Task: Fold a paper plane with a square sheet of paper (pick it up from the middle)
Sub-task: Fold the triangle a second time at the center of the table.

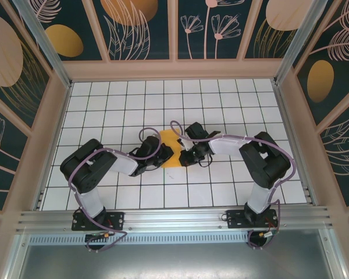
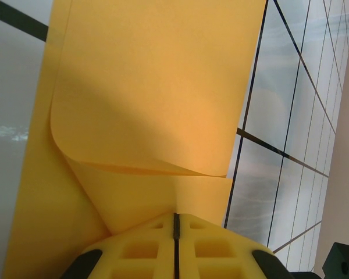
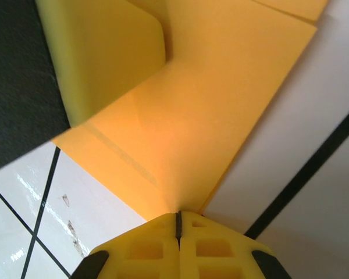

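Near the middle of the gridded tabletop (image 1: 232,104), about midway between its left and right edges, the square sheet of paper (image 1: 170,150) sat between the two arms, whose wrists reached in towards each other from either side. The left gripper (image 2: 175,216) had its yellow fingers (image 2: 145,250) pressed together, with the near edge of the paper pinched in the seam between them. Seen from that wrist, an upper layer of the paper curled over in a soft rounded bend on the left, and its free edge lay across the layer beneath, just ahead of the fingertips. The right gripper (image 3: 178,214) was likewise pressed shut, nipping a tapering corner of the paper at its very tip. From that wrist, a faint straight crease ran diagonally across the flat part, and the left gripper's yellow finger and black body showed at the upper left. White grid squares with dark lines showed past the paper's edges on both sides.
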### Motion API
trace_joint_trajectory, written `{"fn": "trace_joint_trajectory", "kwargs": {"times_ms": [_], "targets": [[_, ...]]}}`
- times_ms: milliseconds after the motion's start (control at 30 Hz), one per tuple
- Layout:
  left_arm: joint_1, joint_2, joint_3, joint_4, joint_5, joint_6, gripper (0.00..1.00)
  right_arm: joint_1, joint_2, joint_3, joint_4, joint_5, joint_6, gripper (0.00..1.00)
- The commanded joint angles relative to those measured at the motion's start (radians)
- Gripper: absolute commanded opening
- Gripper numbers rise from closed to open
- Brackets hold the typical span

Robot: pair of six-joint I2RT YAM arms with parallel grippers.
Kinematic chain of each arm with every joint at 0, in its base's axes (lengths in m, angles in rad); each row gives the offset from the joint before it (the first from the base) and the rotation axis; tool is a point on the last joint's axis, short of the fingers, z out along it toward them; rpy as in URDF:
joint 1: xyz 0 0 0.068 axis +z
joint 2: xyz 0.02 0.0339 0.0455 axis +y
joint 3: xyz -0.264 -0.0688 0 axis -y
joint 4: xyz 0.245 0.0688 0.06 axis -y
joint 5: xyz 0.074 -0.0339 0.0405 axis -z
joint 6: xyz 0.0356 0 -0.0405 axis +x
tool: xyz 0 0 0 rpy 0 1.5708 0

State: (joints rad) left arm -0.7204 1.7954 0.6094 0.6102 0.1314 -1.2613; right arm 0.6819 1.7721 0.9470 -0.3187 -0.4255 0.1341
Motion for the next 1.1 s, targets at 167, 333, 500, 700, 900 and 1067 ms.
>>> {"fn": "trace_joint_trajectory", "kwargs": {"times_ms": [167, 333, 500, 700, 900, 1067], "targets": [[0.008, 0.038, -0.022, -0.098, -0.041, 0.012, 0.1, -0.003, -0.082, 0.001, -0.171, 0.029, 0.032, 0.0], [0.007, 0.039, -0.019, -0.094, -0.035, 0.016, 0.1, -0.007, -0.116, 0.035, -0.068, -0.078, 0.107, 0.01], [0.008, 0.04, -0.013, -0.092, -0.03, 0.018, 0.1, -0.007, -0.033, 0.048, 0.013, -0.171, 0.144, 0.01], [0.007, 0.039, -0.015, -0.09, -0.027, 0.02, 0.1, -0.047, 0.053, 0.03, 0.045, -0.165, 0.146, 0.0], [0.008, 0.025, -0.018, -0.082, -0.029, 0.029, 0.11, -0.066, 0.083, -0.026, -0.011, -0.119, 0.112, 0.0], [0.007, -0.009, -0.013, -0.036, 0.007, 0.052, 0.18, -0.07, 0.102, -0.055, -0.022, -0.095, 0.114, 0.0]]}}
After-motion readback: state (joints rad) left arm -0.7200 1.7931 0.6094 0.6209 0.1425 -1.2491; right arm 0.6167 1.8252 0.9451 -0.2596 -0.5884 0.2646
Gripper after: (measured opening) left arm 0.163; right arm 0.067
